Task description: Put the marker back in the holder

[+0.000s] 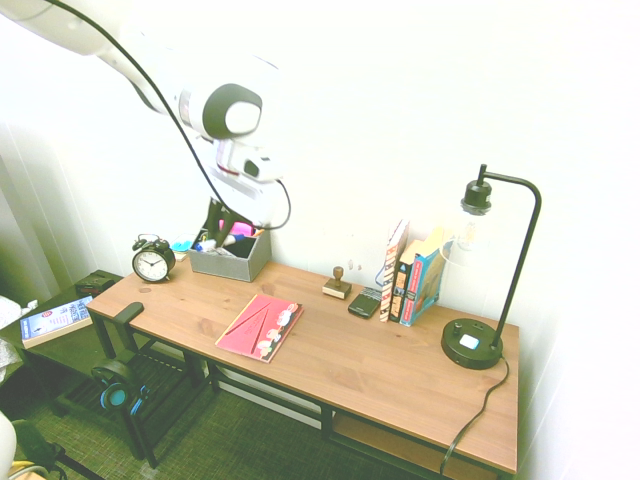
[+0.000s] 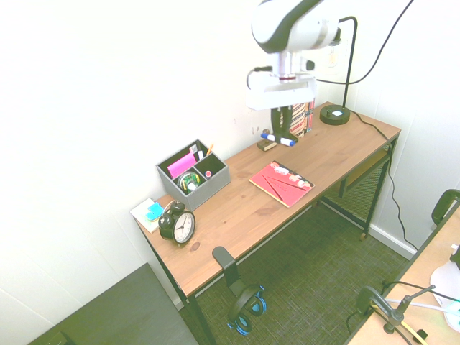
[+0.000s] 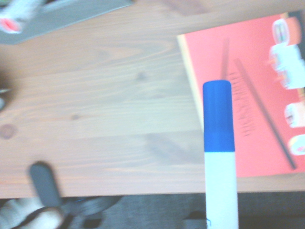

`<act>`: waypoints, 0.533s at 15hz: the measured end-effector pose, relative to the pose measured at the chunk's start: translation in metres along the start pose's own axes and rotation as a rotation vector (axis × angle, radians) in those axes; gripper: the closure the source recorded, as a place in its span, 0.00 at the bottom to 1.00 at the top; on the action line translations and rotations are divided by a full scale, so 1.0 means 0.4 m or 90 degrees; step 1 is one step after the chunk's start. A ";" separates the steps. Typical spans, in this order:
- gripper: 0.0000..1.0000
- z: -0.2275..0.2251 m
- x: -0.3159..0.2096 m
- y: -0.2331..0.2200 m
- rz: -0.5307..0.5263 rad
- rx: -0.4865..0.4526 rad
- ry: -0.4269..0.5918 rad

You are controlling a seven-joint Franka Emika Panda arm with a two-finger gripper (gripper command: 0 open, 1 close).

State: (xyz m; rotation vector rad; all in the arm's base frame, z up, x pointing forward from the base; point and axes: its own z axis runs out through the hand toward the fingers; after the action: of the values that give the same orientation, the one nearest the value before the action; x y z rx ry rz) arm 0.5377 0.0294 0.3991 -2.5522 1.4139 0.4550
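The marker (image 2: 278,139), white with a blue cap and blue end, hangs level in the air above the desk, and my gripper (image 2: 282,129) is shut on its barrel. From the other side the marker (image 1: 208,243) shows below the gripper (image 1: 226,226), in front of the holder. In the wrist view the marker (image 3: 219,157) rises over the edge of a red booklet. The holder (image 2: 215,176), a grey box with compartments, stands at the back of the desk, off to the side of the gripper and lower; its wall (image 1: 232,265) and a corner (image 3: 71,14) show too.
A black alarm clock (image 2: 177,223) stands beside the holder near the desk's end. A red booklet (image 2: 282,182) lies mid-desk under the gripper. Books (image 1: 410,275), a phone (image 1: 363,302), a small stamp (image 1: 337,285) and a black lamp (image 1: 480,340) line the back. Headphones (image 2: 244,309) hang off the front edge.
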 end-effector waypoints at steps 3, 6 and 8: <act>1.00 0.046 0.030 -0.125 0.087 0.026 -0.084; 1.00 0.136 0.083 -0.211 0.180 0.039 -0.171; 1.00 0.185 0.118 -0.244 0.238 0.047 -0.226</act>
State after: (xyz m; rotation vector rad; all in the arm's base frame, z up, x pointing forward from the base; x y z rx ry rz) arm 0.6314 0.0663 0.3148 -2.0160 1.7221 0.8469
